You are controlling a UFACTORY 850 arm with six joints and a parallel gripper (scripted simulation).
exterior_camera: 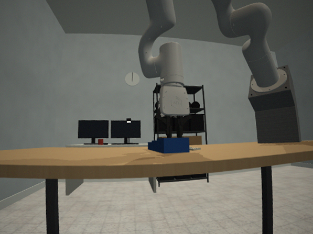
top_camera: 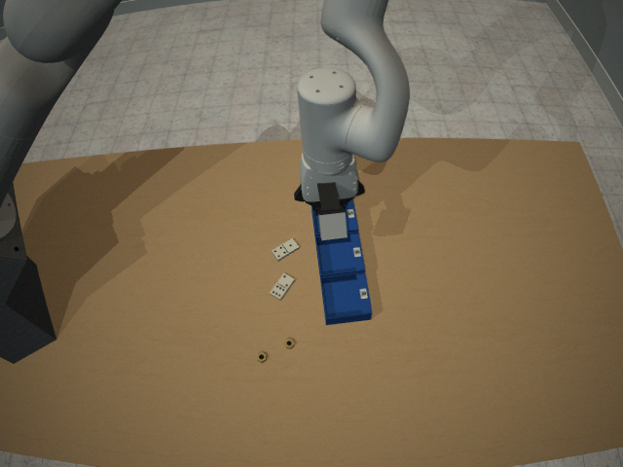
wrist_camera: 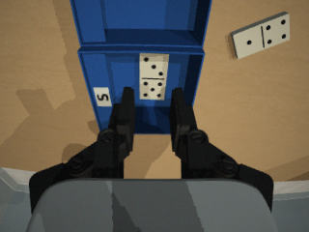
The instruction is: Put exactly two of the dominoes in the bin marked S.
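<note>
A row of three joined blue bins (top_camera: 343, 266) stands mid-table. In the wrist view the compartment marked S (wrist_camera: 142, 91) holds one white domino (wrist_camera: 154, 76) lying flat on its floor. My gripper (wrist_camera: 153, 101) hangs just above that compartment with its fingers slightly apart, and the domino lies free beyond the fingertips. Nothing is between the fingers. Two more dominoes (top_camera: 285, 248) (top_camera: 282, 285) lie flat on the table left of the bins; one also shows in the wrist view (wrist_camera: 261, 35). From the side, the gripper (exterior_camera: 173, 135) sits right over the bins (exterior_camera: 170, 145).
The neighbouring compartment marked B (wrist_camera: 145, 0) is empty. Two small brass nuts (top_camera: 289, 342) (top_camera: 261, 356) lie nearer the front of the table. The arm's dark base (top_camera: 19, 281) stands at the left edge.
</note>
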